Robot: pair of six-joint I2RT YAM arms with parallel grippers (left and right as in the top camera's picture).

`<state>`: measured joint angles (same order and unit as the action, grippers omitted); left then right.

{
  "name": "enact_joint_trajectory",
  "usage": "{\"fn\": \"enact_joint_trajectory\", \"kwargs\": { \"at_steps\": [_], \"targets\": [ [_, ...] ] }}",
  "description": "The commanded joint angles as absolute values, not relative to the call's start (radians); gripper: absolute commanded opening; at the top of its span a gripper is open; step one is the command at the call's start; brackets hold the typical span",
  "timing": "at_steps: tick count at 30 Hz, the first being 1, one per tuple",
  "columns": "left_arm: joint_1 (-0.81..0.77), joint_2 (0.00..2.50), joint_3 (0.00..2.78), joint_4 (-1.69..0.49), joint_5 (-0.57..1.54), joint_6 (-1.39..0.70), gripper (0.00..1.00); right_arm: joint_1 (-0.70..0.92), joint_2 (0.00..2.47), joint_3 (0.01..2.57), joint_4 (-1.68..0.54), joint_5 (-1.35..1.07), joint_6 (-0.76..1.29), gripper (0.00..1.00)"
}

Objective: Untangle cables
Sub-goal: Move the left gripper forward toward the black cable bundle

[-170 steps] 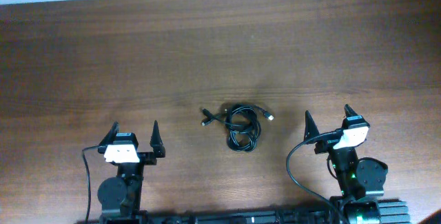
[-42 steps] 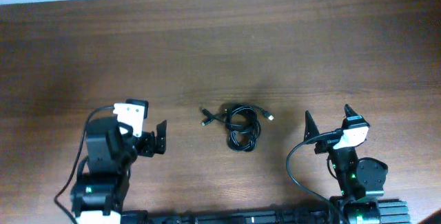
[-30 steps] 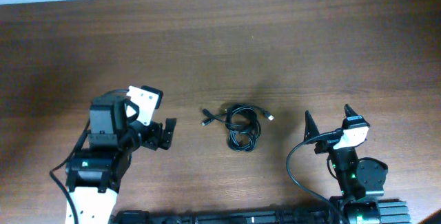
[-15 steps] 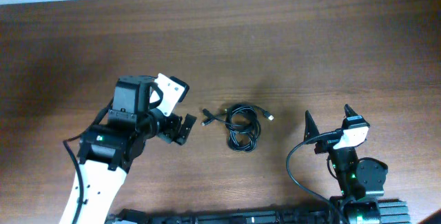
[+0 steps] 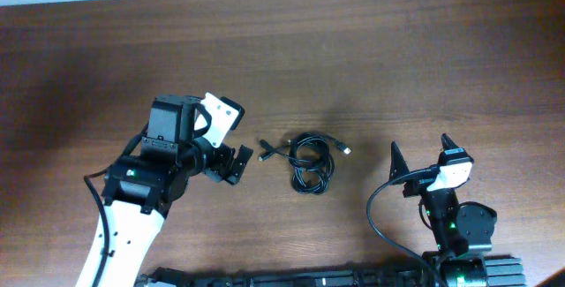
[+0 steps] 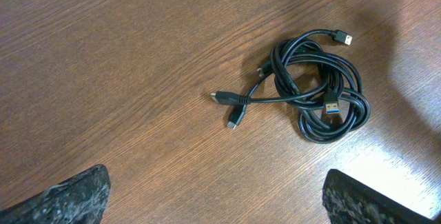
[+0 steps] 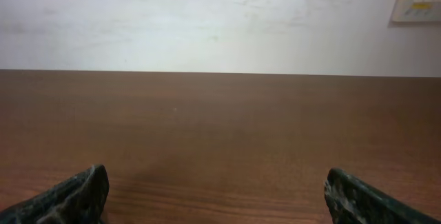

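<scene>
The cables (image 5: 309, 159) were thin glossy black cords in a loose round tangle mid-table, with small plugs poking out on the left. The left gripper (image 5: 234, 162) hung just beside them, its rough fingers spread wide and empty. The right gripper (image 5: 420, 150) was spread too, further off. The table (image 5: 353, 57) was brown woodgrain.

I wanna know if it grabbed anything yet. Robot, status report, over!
Left end effector open, beside the cables, not touching. Right end effector open, off to the side, empty. Cables in one tangled coil. Nothing in the way.
</scene>
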<state>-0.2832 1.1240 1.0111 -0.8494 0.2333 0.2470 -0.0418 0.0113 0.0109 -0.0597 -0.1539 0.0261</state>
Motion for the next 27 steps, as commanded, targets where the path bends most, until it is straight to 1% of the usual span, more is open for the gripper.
{"fn": "enact_joint_trajectory", "kwargs": {
  "at_steps": [1,13,17,25,27],
  "targets": [
    [-0.287,1.129,1.034,-0.845,0.248,0.263,0.99,-0.033,0.006,0.006,-0.065,-0.146,0.031,0.99],
    [-0.288,1.227,1.034,-0.813,0.28,0.263,0.99,-0.033,0.006,0.006,-0.065,-0.145,0.031,0.99],
    [-0.288,1.261,1.034,-0.789,0.35,0.264,0.99,-0.033,0.006,0.006,-0.065,-0.145,0.031,0.99],
    [-0.288,1.308,1.034,-0.746,0.395,0.265,0.99,-0.033,0.006,0.006,-0.065,-0.145,0.031,0.99],
    [-0.289,1.319,1.034,-0.742,0.424,0.297,0.99,-0.033,0.006,0.006,-0.065,-0.145,0.031,0.99]
  ]
}}
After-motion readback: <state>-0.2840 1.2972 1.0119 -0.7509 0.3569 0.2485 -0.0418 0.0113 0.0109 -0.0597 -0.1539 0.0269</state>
